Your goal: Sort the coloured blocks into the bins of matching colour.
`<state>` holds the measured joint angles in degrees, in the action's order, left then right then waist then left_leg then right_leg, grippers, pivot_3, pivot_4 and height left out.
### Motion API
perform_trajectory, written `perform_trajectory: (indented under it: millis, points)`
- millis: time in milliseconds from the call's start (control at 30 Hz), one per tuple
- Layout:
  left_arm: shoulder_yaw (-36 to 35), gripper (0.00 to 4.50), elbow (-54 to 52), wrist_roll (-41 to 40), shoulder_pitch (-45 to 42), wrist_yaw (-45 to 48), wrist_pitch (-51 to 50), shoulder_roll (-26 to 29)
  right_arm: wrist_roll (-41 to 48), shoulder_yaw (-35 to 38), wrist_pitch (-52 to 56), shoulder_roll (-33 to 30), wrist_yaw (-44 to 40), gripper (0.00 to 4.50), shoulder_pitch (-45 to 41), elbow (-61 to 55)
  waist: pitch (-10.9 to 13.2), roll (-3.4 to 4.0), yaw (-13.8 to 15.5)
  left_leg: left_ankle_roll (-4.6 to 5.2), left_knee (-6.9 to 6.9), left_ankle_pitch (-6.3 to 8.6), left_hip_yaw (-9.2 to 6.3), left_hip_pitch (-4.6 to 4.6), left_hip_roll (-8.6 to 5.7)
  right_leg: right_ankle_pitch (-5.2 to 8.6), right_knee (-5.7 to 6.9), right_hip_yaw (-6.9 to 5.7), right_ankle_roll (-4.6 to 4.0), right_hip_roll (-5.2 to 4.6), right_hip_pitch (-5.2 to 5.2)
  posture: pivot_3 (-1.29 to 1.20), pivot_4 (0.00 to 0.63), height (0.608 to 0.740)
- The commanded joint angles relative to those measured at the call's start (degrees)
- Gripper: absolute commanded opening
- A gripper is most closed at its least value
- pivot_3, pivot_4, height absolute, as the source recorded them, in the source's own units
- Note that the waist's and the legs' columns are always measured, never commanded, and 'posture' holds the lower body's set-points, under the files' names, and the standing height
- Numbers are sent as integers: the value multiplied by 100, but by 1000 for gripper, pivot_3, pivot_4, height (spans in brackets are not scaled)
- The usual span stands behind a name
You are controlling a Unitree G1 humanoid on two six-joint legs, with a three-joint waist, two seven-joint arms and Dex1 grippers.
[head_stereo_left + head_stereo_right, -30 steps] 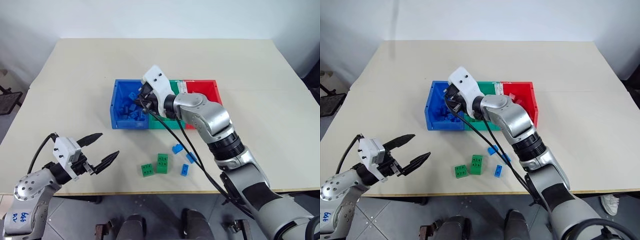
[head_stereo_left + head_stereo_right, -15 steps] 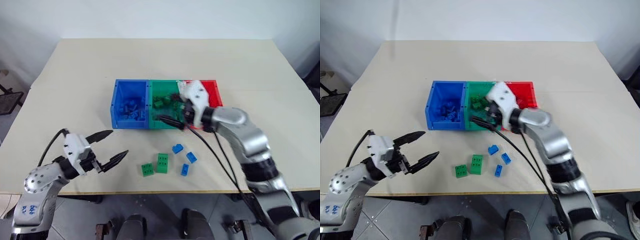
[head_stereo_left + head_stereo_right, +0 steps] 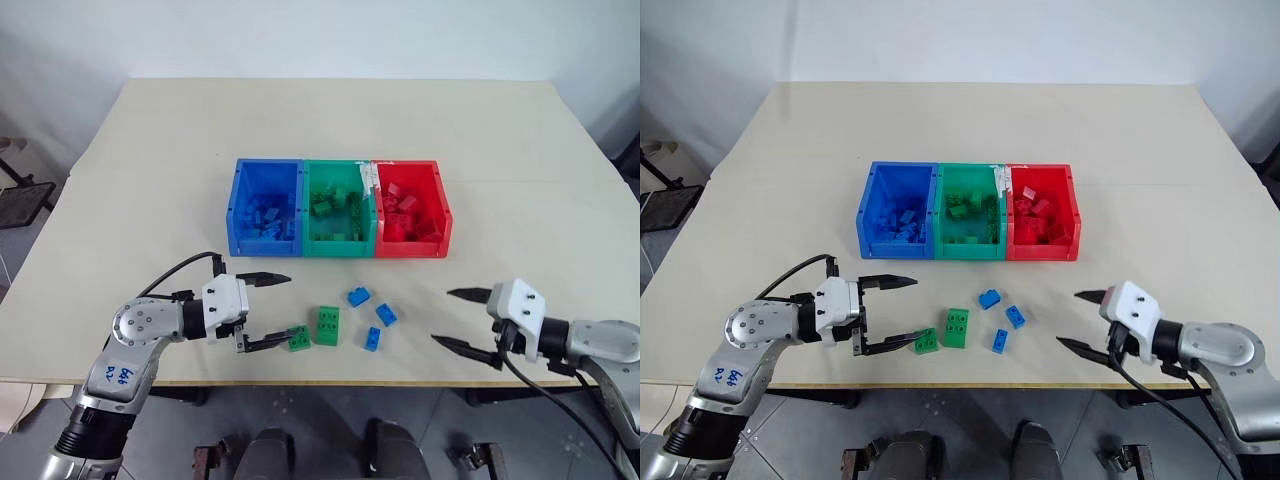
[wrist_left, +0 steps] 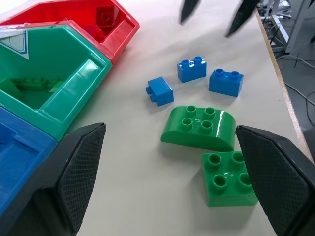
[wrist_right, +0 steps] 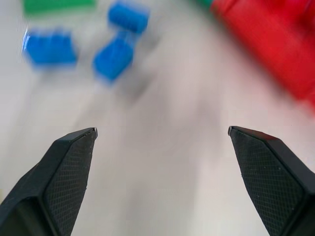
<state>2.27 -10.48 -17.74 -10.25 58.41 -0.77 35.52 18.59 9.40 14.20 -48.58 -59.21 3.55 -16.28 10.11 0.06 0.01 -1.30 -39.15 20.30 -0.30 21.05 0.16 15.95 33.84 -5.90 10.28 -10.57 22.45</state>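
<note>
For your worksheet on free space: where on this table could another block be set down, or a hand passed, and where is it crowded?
Bare table lies behind the three bins, left of the blue bin, and right of the red bin. A narrow strip runs between the bins' fronts and the loose blocks. Crowded: the front edge, where two green blocks and three blue blocks lie between the open left gripper and open right gripper.
</note>
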Motion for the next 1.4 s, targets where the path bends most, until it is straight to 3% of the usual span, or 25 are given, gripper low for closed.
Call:
perform_trajectory:
  millis: [33,333,467,767,1000,1133,1233,1400]
  points:
    - [-50,4500,-111,-107,-8,14,54,-25,224,-294,528,49,123,4458,-281,-582,0,0,-12,0,0,0,0,0,2,0,1,0,0,1,1,0,150,740]
    - [-393,4500,-394,-230,343,-101,-58,123,-23,-1361,1375,365,430,4458,-1070,-470,0,0,93,0,-2,0,-6,6,1,0,-5,-4,0,0,0,0,150,740]
    - [-610,4500,-566,-414,499,-181,-235,154,-351,-1624,1097,559,573,3585,-1374,112,0,0,110,0,-3,0,-4,5,1,0,-5,-3,-1,0,0,0,150,740]
    - [-620,4500,-588,-427,520,-301,-196,84,-134,-1542,1217,731,416,464,-1647,222,0,0,120,0,-4,0,-4,4,2,-1,-3,-4,-2,0,0,0,150,740]
    - [-855,4500,-533,-588,547,-552,-260,-68,153,-1286,1141,820,374,411,-1789,23,0,0,118,0,-4,0,-4,4,2,-1,-3,-4,-2,0,0,0,150,740]
    - [-1340,4500,-597,-797,720,-912,-428,-134,685,-1255,1636,901,320,411,-2519,-428,0,0,71,0,-5,0,-4,3,2,-1,-1,-4,-2,1,2,0,150,740]
    - [-1787,4500,-613,-799,1228,-1109,-416,-134,572,-1790,2245,1758,955,411,-3876,-185,0,2,-100,-2,-1,0,-2,-4,14,-4,4,-4,-7,6,4,0,150,740]
    - [-2058,4500,-827,-766,1726,-1352,-394,-186,-175,-2494,2332,3087,1802,411,-5312,1005,-1,1,-148,-16,5,4,-13,-3,30,-5,21,-19,-11,16,13,0,150,740]
